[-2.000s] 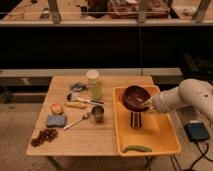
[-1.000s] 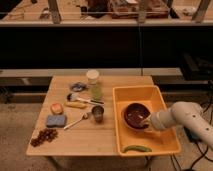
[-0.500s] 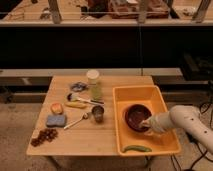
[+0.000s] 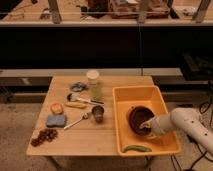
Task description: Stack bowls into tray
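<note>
A glossy dark maroon bowl (image 4: 135, 118) sits in the middle of the large yellow-orange tray (image 4: 145, 97) at the right end of the wooden table. It may be more than one bowl nested; I cannot tell. My gripper (image 4: 146, 128) is at the bowl's near right rim, on the white arm that reaches in from the right. It hides part of the rim.
A green pod (image 4: 136, 148) lies at the tray's front. Left of the tray stand a small dark cup (image 4: 98, 113), a spoon (image 4: 77, 121), a blue sponge (image 4: 56, 120), grapes (image 4: 44, 136), an orange fruit (image 4: 56, 108), a banana (image 4: 76, 105) and a lidded jar (image 4: 93, 84).
The bowl went with my gripper from above the tray down to the tray's middle. My arm has drawn lower and towards the front right.
</note>
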`<action>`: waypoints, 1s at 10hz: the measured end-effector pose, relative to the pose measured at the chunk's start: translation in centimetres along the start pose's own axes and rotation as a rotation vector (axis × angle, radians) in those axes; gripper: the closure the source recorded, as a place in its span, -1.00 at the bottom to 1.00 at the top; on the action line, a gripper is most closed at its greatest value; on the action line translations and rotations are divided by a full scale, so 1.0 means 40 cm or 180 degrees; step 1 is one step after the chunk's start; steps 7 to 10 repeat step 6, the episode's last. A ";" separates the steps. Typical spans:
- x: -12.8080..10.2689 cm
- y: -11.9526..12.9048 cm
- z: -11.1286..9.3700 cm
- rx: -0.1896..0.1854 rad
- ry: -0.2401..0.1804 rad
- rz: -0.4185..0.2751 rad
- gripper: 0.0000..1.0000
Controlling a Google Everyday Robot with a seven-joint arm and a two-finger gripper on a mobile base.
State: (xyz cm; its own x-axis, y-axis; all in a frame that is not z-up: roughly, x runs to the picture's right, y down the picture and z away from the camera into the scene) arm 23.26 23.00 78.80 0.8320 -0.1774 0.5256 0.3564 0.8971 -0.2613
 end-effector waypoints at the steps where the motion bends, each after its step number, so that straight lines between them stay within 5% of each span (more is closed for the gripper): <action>1: 0.001 0.003 -0.002 0.0009 -0.0007 0.0031 -0.60; 10: -0.002 -0.002 -0.001 0.0013 -0.0015 0.0028 -0.60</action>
